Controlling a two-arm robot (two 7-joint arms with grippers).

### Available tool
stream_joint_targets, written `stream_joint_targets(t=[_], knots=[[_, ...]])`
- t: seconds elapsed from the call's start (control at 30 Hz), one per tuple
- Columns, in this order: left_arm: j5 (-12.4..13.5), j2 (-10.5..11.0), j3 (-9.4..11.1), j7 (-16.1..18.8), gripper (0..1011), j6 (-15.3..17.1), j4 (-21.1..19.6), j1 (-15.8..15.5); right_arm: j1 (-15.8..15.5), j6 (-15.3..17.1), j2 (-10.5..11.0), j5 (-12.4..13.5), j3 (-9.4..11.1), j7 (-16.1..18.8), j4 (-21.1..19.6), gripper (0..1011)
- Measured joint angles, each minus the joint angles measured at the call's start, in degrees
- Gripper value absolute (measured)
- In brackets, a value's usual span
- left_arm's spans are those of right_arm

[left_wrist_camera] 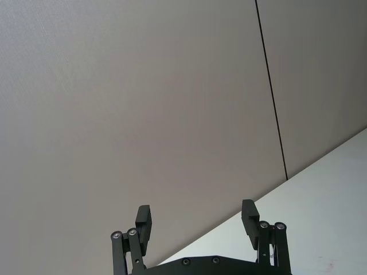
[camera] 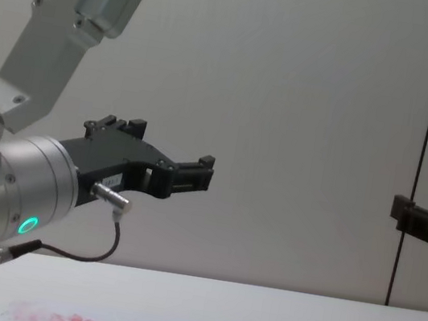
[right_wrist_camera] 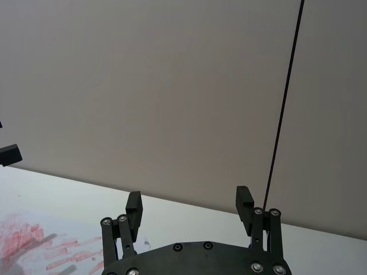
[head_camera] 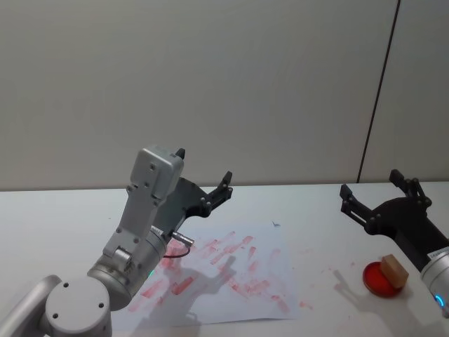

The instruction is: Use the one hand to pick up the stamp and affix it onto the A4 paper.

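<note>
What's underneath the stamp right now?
The stamp sits on a round red pad on the table, near the open right gripper. The pad's surface directly beneath the stamp is covered.

Place: appearing to be a robot test lab.
Wall (head_camera: 210,84): running plain and grey behind, 1 dark seam (head_camera: 379,91) splitting its panels.
Table (head_camera: 56,210): lying white and nearly bare, holding a paper (head_camera: 217,309) covered in repeated red ink marks.
Rig: left arm (head_camera: 144,210) and right arm (head_camera: 436,267), 2 silver machines, reaching over the table.
</note>
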Motion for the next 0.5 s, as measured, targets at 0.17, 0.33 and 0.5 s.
stream_joint_targets(t=[0.17, 0.33, 0.5], knots=[[0.0, 0.0, 0.0, 0.0, 1001, 0.0, 0.0, 0.0, 0.0, 0.0, 0.0, 0.0, 0.0, 0.0, 0.0, 1001], [0.0, 0.0, 0.0, 0.0, 1001, 0.0, 0.0, 0.0, 0.0, 0.0, 0.0, 0.0, 0.0, 0.0, 0.0, 1001], [0.0, 0.0, 0.0, 0.0, 1001, 0.0, 0.0, 0.0, 0.0, 0.0, 0.0, 0.0, 0.0, 0.0, 0.0, 1001]])
